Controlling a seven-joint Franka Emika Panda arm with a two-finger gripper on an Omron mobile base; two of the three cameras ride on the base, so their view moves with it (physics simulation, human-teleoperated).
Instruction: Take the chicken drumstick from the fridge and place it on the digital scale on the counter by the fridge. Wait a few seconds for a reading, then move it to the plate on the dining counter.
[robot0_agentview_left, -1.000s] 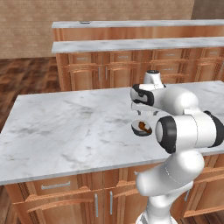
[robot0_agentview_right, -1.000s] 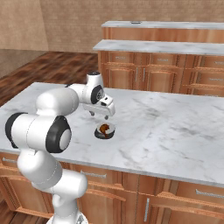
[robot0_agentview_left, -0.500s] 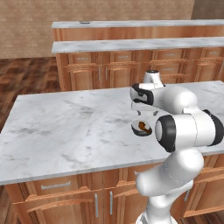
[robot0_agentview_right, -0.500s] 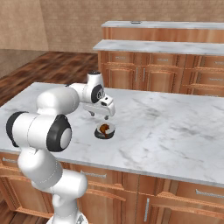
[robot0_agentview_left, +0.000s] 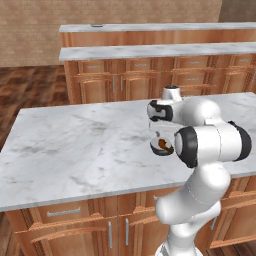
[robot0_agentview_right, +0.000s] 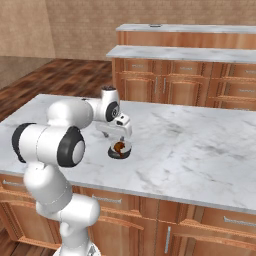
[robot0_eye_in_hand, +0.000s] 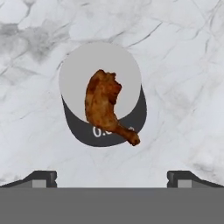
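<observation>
The chicken drumstick (robot0_eye_in_hand: 103, 103) lies reddish-brown and glossy on the grey top of the digital scale (robot0_eye_in_hand: 74, 70), its thin bone end hanging over the dark base where pale digits show. My gripper (robot0_eye_in_hand: 112, 177) hangs straight above it, open, both fingertips (robot0_eye_in_hand: 43, 177) spread wide and touching nothing. From the left base view the drumstick (robot0_agentview_left: 163, 145) rests on the scale (robot0_agentview_left: 158, 151) just under the gripper (robot0_agentview_left: 161, 136). The right base view has the same drumstick (robot0_agentview_right: 119, 146), scale (robot0_agentview_right: 120, 154) and gripper (robot0_agentview_right: 119, 138), all around the middle of the counter's depth.
The scale stands on a wide white marble counter (robot0_agentview_left: 75, 145) over wooden drawers and doors. Behind it run two stepped marble-topped wooden cabinet rows (robot0_agentview_left: 150, 50). Dark wood floor (robot0_agentview_right: 75, 75) lies to the left. My white arm (robot0_agentview_left: 210, 145) bends over the counter's near edge.
</observation>
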